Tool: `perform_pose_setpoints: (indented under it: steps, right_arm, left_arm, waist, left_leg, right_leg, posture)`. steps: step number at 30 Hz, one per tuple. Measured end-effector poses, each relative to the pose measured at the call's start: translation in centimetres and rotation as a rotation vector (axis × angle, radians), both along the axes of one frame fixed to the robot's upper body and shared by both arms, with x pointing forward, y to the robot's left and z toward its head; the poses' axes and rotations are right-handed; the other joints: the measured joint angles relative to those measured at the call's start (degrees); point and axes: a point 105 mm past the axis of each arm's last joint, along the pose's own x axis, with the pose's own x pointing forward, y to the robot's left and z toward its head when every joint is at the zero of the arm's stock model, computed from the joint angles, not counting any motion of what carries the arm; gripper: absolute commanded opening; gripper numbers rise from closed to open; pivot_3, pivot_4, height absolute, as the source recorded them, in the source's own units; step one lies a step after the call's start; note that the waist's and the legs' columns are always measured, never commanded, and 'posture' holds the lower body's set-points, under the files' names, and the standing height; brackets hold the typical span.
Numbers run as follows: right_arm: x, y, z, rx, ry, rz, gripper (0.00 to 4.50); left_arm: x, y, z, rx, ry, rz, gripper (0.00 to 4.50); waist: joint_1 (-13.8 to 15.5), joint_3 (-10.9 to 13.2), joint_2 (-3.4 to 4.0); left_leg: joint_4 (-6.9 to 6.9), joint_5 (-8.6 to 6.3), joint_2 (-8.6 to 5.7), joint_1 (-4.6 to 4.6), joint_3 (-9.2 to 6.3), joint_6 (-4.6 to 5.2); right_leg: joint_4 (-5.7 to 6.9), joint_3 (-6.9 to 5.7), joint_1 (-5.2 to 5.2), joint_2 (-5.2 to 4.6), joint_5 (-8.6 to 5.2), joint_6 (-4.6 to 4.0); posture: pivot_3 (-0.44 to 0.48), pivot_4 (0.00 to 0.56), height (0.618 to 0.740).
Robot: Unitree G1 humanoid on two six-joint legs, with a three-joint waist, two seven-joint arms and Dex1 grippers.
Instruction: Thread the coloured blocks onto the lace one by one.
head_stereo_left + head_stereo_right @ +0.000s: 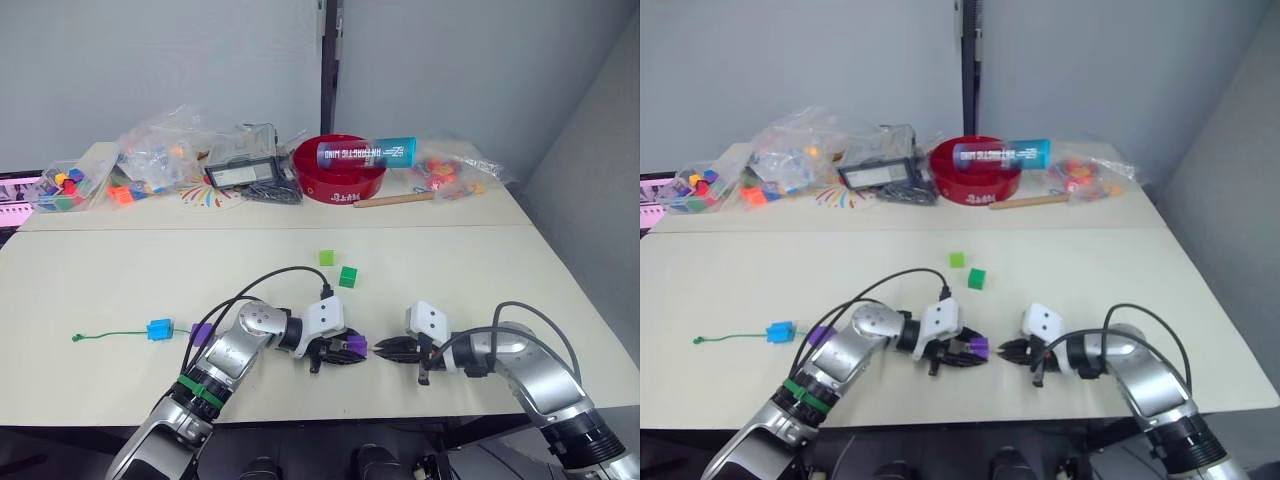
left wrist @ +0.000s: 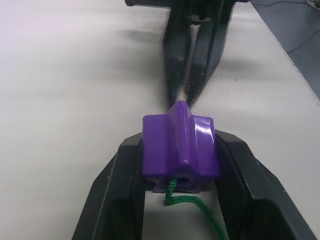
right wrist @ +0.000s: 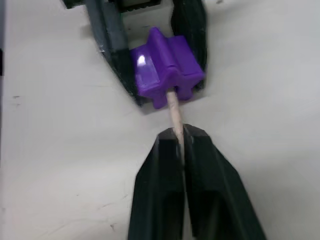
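The lace (image 2: 187, 200) passes through a purple block (image 3: 165, 67) that our left gripper (image 1: 345, 350) clamps steady, so our right gripper (image 3: 179, 135), closed on the pale tip (image 3: 174, 111), can pull it through, low over the table (image 1: 450, 270).

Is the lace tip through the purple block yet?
Through: the pale tip exits the purple block and the right hand pinches it.

Glossy moulded plastic purple block (image 2: 180, 150) with bright highlights, braided matt green fibre lace (image 2: 192, 205) ending in a pale smooth stiff tip (image 3: 174, 111), matt black plastic fingers (image 3: 160, 185) of the right gripper (image 3: 181, 134), and a smooth matt off-white table (image 1: 120, 280).
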Motion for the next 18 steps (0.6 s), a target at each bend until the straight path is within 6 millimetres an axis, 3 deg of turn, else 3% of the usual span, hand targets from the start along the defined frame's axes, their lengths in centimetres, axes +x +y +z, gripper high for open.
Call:
perform_pose_setpoints:
  steps: [5,9,13,16,18]
  right_arm:
    - [0.0,0.3,0.0,0.002,-0.005,0.019,0.00]
    - [0.0,0.4,-0.1,0.004,-0.002,0.024,0.00]
    - [0.4,0.1,0.2,-0.007,-0.011,0.019,0.00]
    - [0.4,0.0,0.2,-0.008,-0.011,0.023,0.00]
    - [0.4,0.0,0.3,-0.010,-0.014,0.024,0.00]
  left_arm:
    - [-0.1,0.4,0.1,0.011,-0.010,-0.002,1.38]
    - [-0.1,2.2,0.3,0.036,-0.021,0.029,1.38]
    - [0.1,8.1,0.9,0.120,-0.033,0.112,1.38]
    - [0.1,11.3,1.2,0.162,-0.034,0.159,1.38]
    - [0.0,12.4,1.2,0.168,-0.032,0.169,1.38]
  waist:
    - [-0.1,0.0,0.00]
    - [-0.2,0.0,0.00]
    - [-0.4,0.0,0.01]
    - [-0.2,0.0,0.02]
    - [-0.1,0.0,0.02]
  left_leg:
    - [0.00,0.00,0.00,0.00,0.00,0.00]
    - [0.00,0.00,0.02,0.00,-0.01,0.00]
    - [-0.02,0.00,0.06,0.05,0.01,0.00]
    - [-0.01,0.00,0.05,0.03,0.04,0.00]
    - [-0.01,0.00,0.06,0.02,0.05,0.00]
  right_leg:
    - [0.01,0.01,-0.01,0.00,0.00,0.00]
    - [0.04,0.01,-0.02,0.01,0.00,-0.01]
    - [0.13,0.00,-0.06,0.04,-0.01,-0.02]
    - [0.08,0.01,-0.06,0.01,-0.01,-0.01]
    - [0.07,0.00,-0.06,0.01,-0.01,-0.01]
  posture:
    - [0.000,0.150,0.731]
    - [0.000,0.150,0.731]
    - [0.000,0.150,0.731]
    - [0.000,0.150,0.731]
    - [0.000,0.150,0.731]
